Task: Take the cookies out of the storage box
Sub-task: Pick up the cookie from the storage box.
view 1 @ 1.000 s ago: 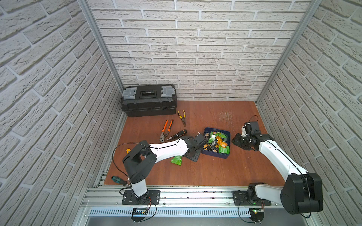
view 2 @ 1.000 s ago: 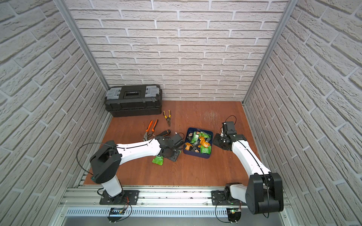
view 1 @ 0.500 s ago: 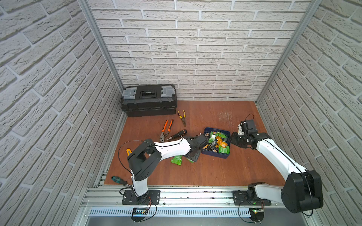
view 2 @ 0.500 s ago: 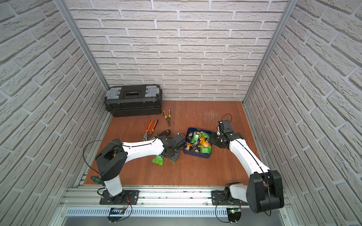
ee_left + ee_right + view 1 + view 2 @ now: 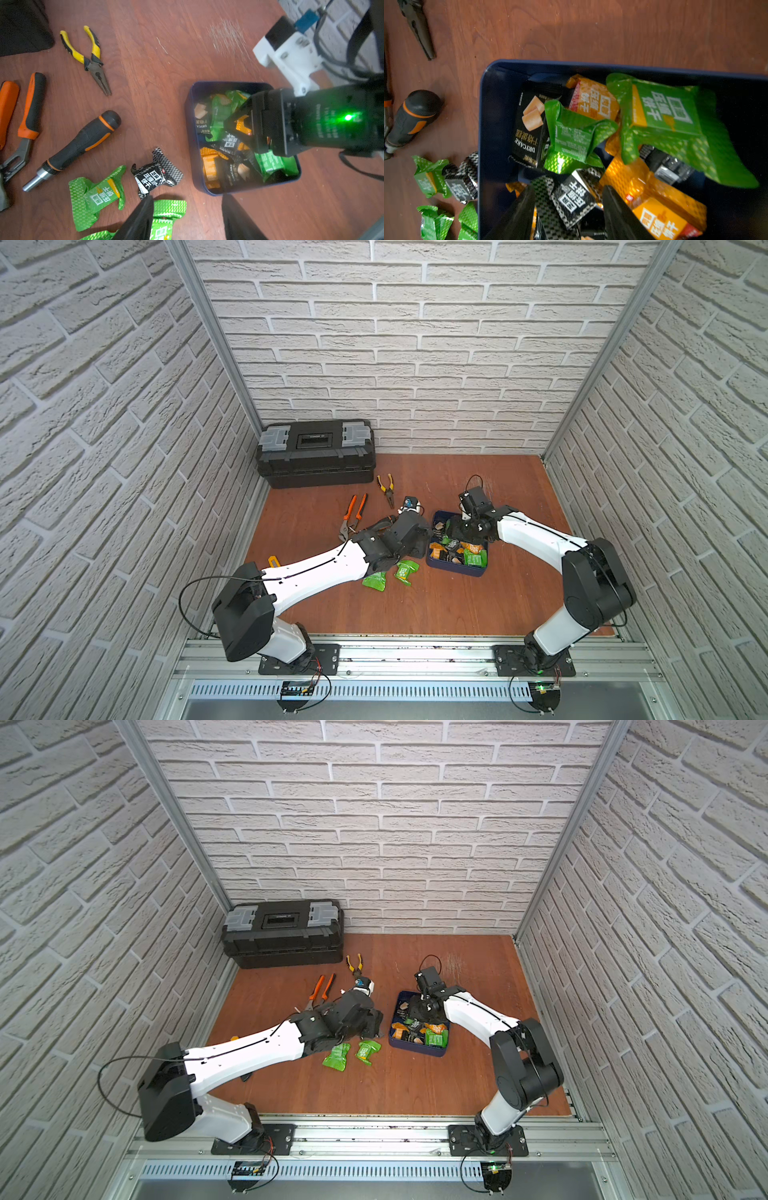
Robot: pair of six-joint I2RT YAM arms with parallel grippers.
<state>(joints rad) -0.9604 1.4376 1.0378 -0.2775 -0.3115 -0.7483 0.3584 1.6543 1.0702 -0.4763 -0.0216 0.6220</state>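
Crinkly foil cookies (image 5: pixel 664 116), green, orange and black-checkered, heap in the shallow round-cornered navy storage box (image 5: pixel 483 124) on the woodgrain table (image 5: pixel 166 52); a few lie just outside. Right jaws stand released astride a checkered packet (image 5: pixel 571 199) in the box; left jaws gape, released, over a green packet (image 5: pixel 168 209) outside

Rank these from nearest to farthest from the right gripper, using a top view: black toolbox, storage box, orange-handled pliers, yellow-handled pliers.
Measured from the right gripper:
1. storage box, directly beneath it.
2. yellow-handled pliers, to the left, toward the back wall.
3. orange-handled pliers, farther left.
4. black toolbox, in the back-left corner.
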